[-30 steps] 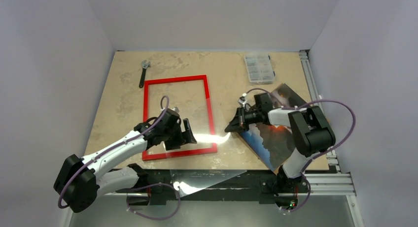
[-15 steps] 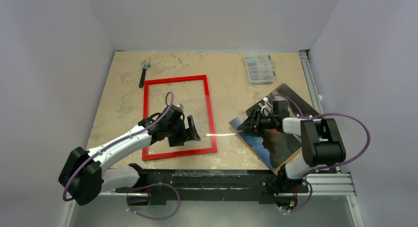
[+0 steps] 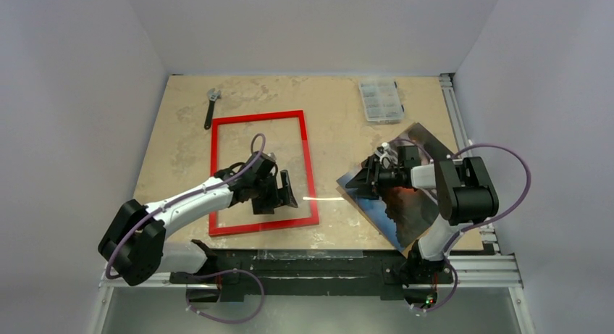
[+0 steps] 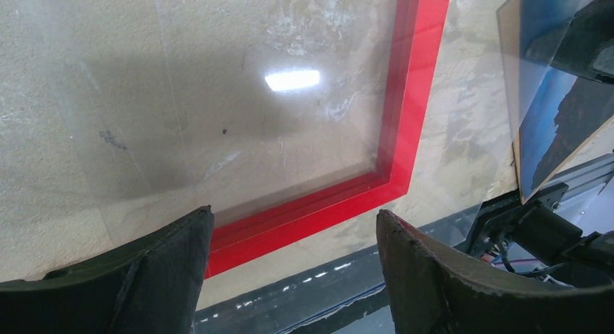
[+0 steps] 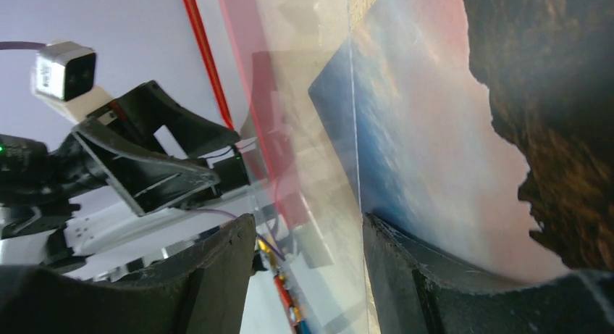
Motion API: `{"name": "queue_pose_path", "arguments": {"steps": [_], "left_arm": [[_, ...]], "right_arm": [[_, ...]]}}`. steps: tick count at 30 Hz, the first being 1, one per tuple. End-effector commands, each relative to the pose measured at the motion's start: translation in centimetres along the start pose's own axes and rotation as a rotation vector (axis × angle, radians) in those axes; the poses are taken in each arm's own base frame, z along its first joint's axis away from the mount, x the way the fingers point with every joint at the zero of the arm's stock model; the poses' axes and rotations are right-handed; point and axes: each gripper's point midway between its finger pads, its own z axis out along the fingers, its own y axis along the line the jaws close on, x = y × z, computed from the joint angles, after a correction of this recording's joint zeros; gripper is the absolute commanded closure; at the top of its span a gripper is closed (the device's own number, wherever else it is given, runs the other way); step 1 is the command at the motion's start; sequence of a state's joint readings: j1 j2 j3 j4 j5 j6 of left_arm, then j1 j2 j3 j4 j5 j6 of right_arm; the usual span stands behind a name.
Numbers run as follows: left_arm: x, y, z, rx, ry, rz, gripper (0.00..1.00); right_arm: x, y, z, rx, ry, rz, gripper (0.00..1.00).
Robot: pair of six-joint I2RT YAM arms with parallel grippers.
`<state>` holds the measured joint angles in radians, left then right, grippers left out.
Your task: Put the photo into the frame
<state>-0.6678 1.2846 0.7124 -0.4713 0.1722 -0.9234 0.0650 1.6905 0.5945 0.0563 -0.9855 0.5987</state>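
The left jaws (image 3: 278, 195) hang spread wide over the near right corner of the frame (image 3: 213, 167), with nothing between them. In the left wrist view the red bar of that corner runs under the gap, and a clear sheet reaching across it carries a bright glint. The frame lies flat on the left half of the worktop (image 3: 333, 117), red face up, its long sides running away from the arms.

To the right, across a strip of worktop, the right jaws (image 3: 360, 185) stand apart at the left corner of the photo (image 3: 409, 203). The right wrist view shows the two fingers parted, one of them low against the print's edge. A clear sheet (image 5: 289, 167) shows in the gap; I cannot tell whether either finger touches it. The photo lies picture side up, turned at an angle, dark rocks toward the right arm and blue water toward the frame. It is outside the frame and near the worktop's right edge.

Farther back, a wrench (image 3: 211, 106) lies just beyond the frame's far left corner. A clear compartment box (image 3: 381, 101) sits beyond the photo.
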Motion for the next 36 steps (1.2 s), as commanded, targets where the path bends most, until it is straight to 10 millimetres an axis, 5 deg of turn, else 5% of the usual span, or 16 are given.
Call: {"name": "queue_pose_path", "arguments": {"steps": [1, 13, 24, 28, 36], "left_arm": [[-1.1, -1.3, 0.3, 0.042, -0.021, 0.023, 0.20], [-0.3, -0.2, 1.9, 0.013, 0.021, 0.016, 0.23], [-0.3, -0.2, 1.7, 0.014, 0.019, 0.017, 0.24], [-0.7, -0.9, 0.8, 0.036, -0.001, 0.028, 0.23], [-2.8, -3.0, -4.0, 0.075, -0.119, 0.070, 0.11]], "right_arm": [[0.3, -2.8, 1.3, 0.021, -0.008, 0.023, 0.44], [1.2, 1.3, 1.4, -0.163, 0.025, -0.054, 0.51], [1.2, 4.0, 0.3, -0.199, 0.019, -0.112, 0.82], [0.9, 5.4, -0.4, -0.191, 0.008, -0.154, 1.00], [0.0, 8.8, -2.3, -0.168, -0.031, -0.247, 1.00]]}}
